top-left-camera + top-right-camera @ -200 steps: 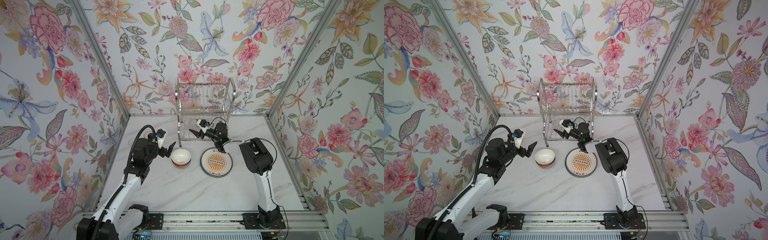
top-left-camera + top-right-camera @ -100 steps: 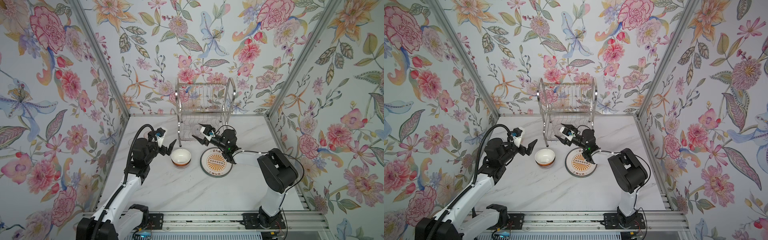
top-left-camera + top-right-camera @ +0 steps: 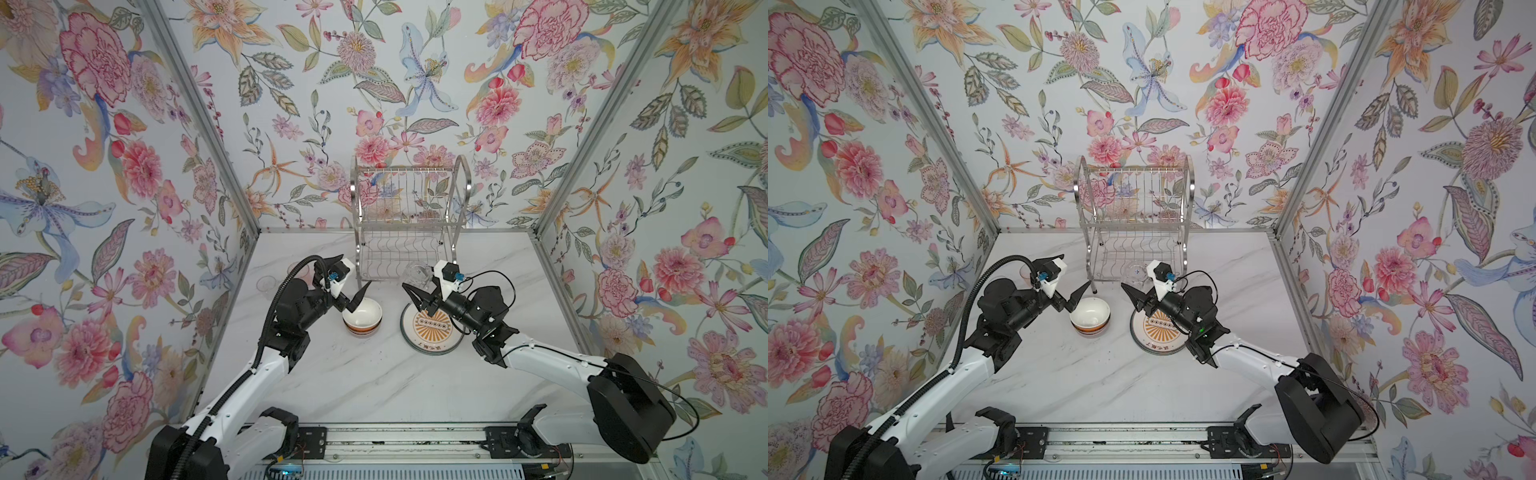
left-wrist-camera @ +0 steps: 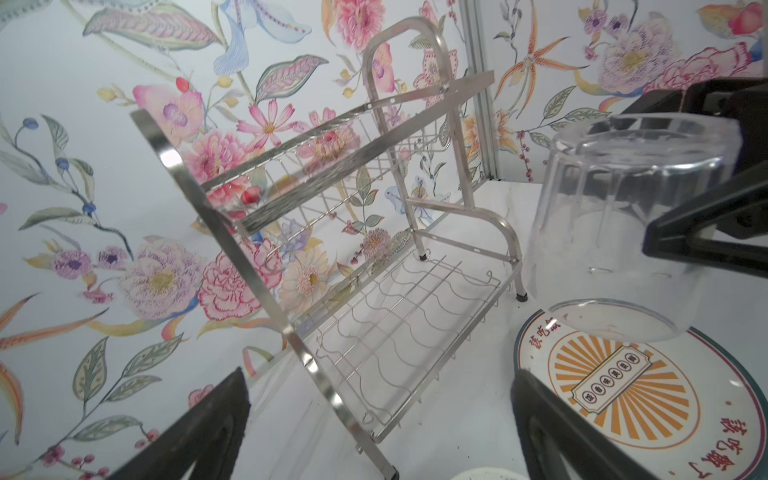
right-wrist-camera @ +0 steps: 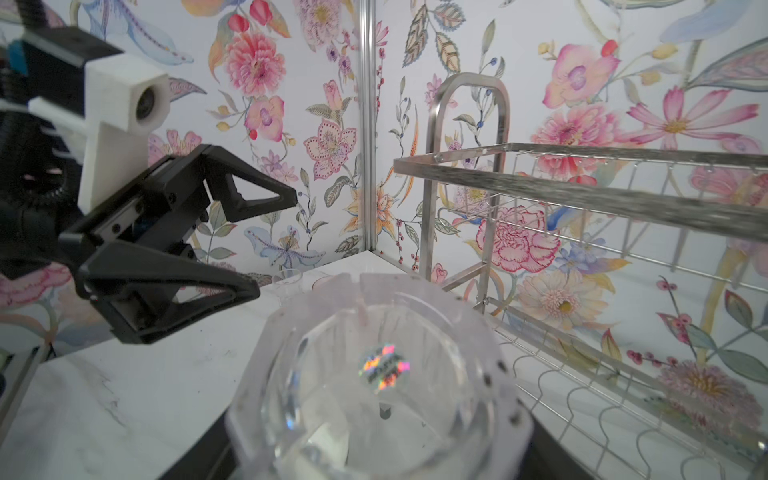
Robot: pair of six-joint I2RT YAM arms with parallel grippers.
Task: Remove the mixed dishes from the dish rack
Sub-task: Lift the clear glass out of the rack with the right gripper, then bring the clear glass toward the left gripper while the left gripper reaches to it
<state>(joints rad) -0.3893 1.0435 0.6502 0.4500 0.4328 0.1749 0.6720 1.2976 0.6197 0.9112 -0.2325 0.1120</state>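
Hanging above marble tabletop (image 3: 374, 386), floral walls (image 3: 415, 83): left jaws open, right jaws gripping glass (image 4: 615, 216).

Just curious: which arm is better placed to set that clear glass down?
Right, probably: on the right arm the jaws grip the clear faceted glass. On the left arm the jaws stand open and empty near the orange-banded white bowl.

The dish rack (image 3: 405, 199) is shiny steel wire — beside it a faceted, transparent clear glass (image 4: 623, 208); in front of it a glossy glazed plate (image 4: 623, 386) on the smooth, marble-veined tabletop (image 3: 374, 382).
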